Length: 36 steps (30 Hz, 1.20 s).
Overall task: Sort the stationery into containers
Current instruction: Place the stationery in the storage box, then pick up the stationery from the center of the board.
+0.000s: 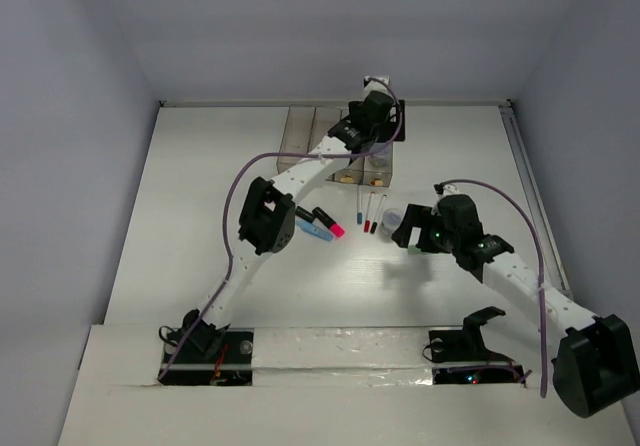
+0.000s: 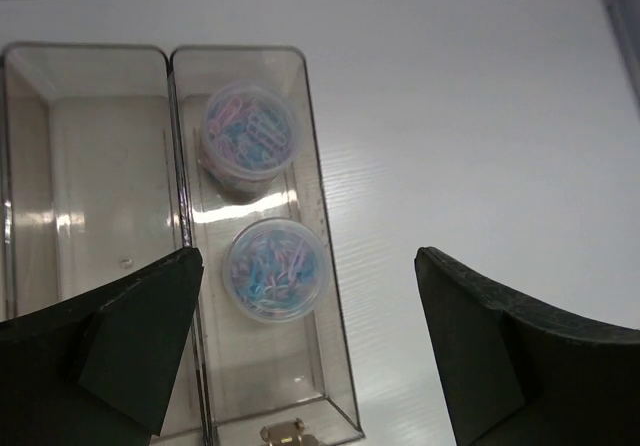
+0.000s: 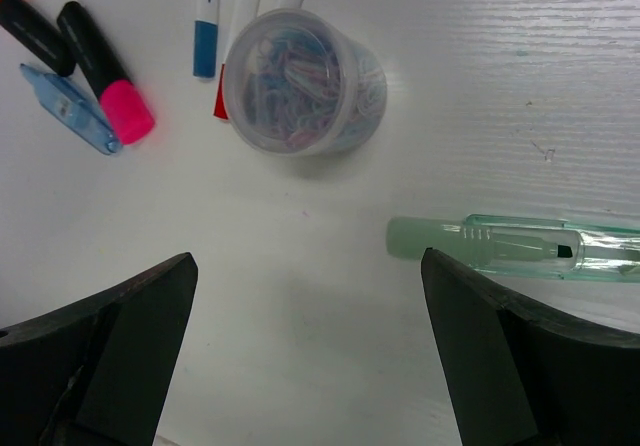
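top view: the left arm (image 1: 300, 176) stretches across the white worktop (image 1: 200, 216) to the row of four joined bins (image 1: 300, 131) at the far side, its wrist above the right end of the row. the right arm (image 1: 500, 266) bends in from the right, its head just beside a round pot (image 1: 393, 216). three thin white pens (image 1: 358, 209) lie side by side left of that pot. further left lie a pink highlighter (image 1: 327, 224), an orange highlighter (image 1: 304, 214) and a light blue marker (image 1: 312, 232), close together and partly under the left arm.

left wrist view: the left fingers (image 2: 130, 346) stand wide apart and hold nothing. below them, the bin at the right end holds two pots of coloured paper clips, upright, one (image 2: 248, 131) toward the back and one (image 2: 276, 269) nearer the small tan tab (image 2: 280, 432) on the front. the neighbouring bin (image 2: 100, 196) shows at the left.

right wrist view: the right fingers (image 3: 110, 356) are spread wide and grip nothing. ahead of the gap, clear of both fingers, the third pot stands upright on the worktop, full of paper clips. a pale green marker (image 3: 500, 249) lies on its side to the right, near the right-hand finger but apart from it. the pens' capped ends show behind the pot, and the two highlighters and the blue marker lie at the upper left.
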Tool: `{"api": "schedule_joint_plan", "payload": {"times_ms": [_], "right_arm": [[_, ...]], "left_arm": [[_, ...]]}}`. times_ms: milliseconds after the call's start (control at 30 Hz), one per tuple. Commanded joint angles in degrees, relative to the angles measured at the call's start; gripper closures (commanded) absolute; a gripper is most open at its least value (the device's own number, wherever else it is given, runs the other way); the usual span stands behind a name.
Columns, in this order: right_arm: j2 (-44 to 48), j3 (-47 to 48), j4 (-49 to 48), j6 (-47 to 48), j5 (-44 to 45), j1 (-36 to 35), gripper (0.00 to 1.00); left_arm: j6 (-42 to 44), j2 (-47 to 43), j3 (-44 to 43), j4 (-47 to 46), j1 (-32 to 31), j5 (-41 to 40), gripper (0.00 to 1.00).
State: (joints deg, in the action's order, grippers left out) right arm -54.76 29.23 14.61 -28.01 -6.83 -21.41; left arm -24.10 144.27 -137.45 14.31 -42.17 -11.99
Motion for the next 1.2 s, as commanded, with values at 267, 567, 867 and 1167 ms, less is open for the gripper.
{"api": "schedule_joint_plan", "payload": {"times_ms": [267, 567, 867, 1167], "right_arm": [[-10.18, 7.24, -5.21, 2.87, 4.54, -2.58, 0.0], [-18.18, 13.38, -3.89, 4.98, 8.57, -3.9, 0.0], [-26.0, 18.84, -1.61, 6.21, 13.51, -5.66, 0.04], [-30.93, 22.79, 0.68, 4.72, 17.99, -7.85, 0.13]], "left_arm": [[1.51, -41.01, 23.24, -12.35, -0.19, 2.93, 0.15], [-2.18, -75.6, 68.34, -24.59, -5.28, -3.65, 0.16], [-5.61, -103.53, 85.76, -8.35, -6.52, -6.02, 0.14], [-5.7, -120.35, 90.77, 5.46, -6.52, -10.94, 0.05]]}}
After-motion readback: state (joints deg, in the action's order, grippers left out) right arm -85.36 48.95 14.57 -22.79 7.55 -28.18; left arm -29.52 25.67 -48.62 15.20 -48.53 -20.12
